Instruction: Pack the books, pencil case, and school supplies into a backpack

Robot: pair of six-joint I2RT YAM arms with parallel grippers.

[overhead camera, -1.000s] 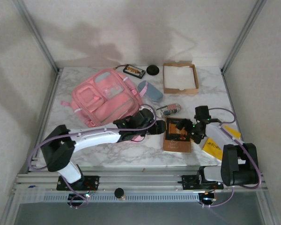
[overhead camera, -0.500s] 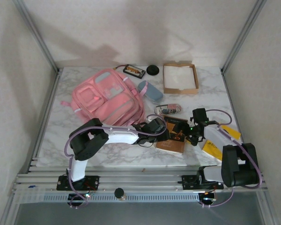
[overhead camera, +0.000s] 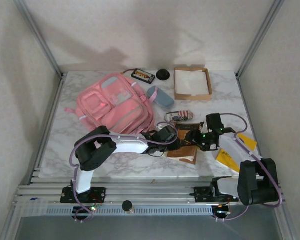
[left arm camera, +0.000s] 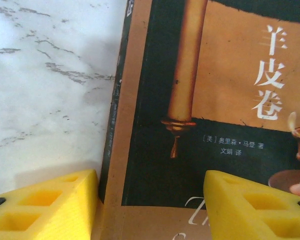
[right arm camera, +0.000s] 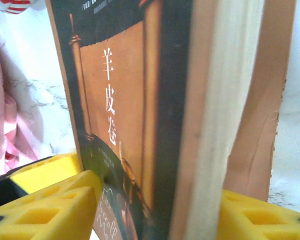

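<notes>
The dark brown book [overhead camera: 184, 147] with gold print lies just right of the pink backpack [overhead camera: 114, 104], its right edge tipped up. My right gripper [overhead camera: 195, 140] is closing on that edge; in the right wrist view one yellow finger [right arm camera: 45, 205] presses the cover [right arm camera: 120, 95] and the other sits behind the back cover. My left gripper [overhead camera: 173, 142] is open at the spine side, one finger [left arm camera: 45, 207] on the marble beside the spine and the other over the cover [left arm camera: 225, 85]. The yellow book [overhead camera: 233, 156] lies under my right arm. A grey-blue oblong case [overhead camera: 160, 96] and a striped pouch [overhead camera: 180, 116] lie nearby; which is the pencil case I cannot tell.
A cardboard tray [overhead camera: 192, 82] with white lining stands at the back right. A small dark box [overhead camera: 143, 76] and a black round object [overhead camera: 163, 75] sit behind the backpack. Metal frame posts rise at both back corners.
My right gripper has begun to close on the brown book's right edge and tipped it up. The left gripper has come down at the book's spine side and narrowed a little.
</notes>
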